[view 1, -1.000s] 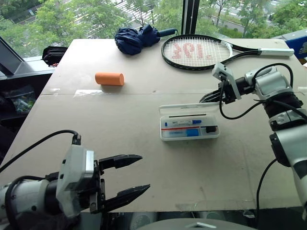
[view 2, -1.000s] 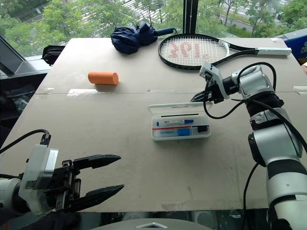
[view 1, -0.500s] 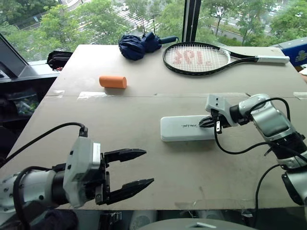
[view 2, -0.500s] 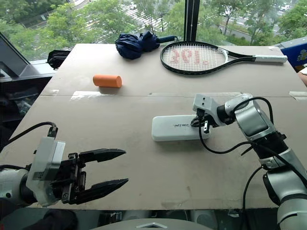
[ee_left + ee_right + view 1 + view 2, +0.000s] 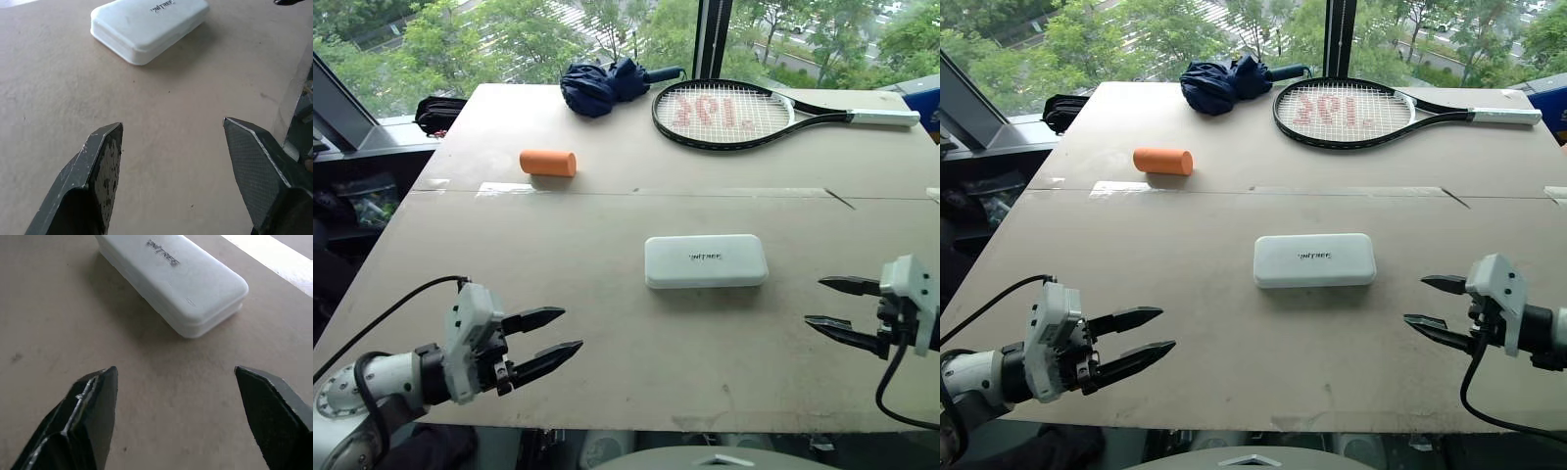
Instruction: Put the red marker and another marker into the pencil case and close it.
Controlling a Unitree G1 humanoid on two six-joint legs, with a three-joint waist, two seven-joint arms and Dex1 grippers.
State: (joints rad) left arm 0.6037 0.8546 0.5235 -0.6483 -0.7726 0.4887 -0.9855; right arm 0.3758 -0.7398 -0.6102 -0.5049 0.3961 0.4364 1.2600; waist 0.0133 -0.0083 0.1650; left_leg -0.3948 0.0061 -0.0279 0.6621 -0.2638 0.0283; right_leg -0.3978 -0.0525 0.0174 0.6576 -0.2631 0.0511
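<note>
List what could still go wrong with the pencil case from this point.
1. The pencil case lies with its lid down, but no view shows whether the lid has latched; it might spring open if bumped.
2. The left gripper and right gripper hang open and low over the table on either side of the case; a sideways sweep might knock it.

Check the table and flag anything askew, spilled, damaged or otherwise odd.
Nothing stands out. The pencil case lies flat and shut mid-table, nothing spilled around it. The orange cylinder, folded umbrella and tennis racket rest apart farther back. The left gripper and right gripper touch nothing.
</note>
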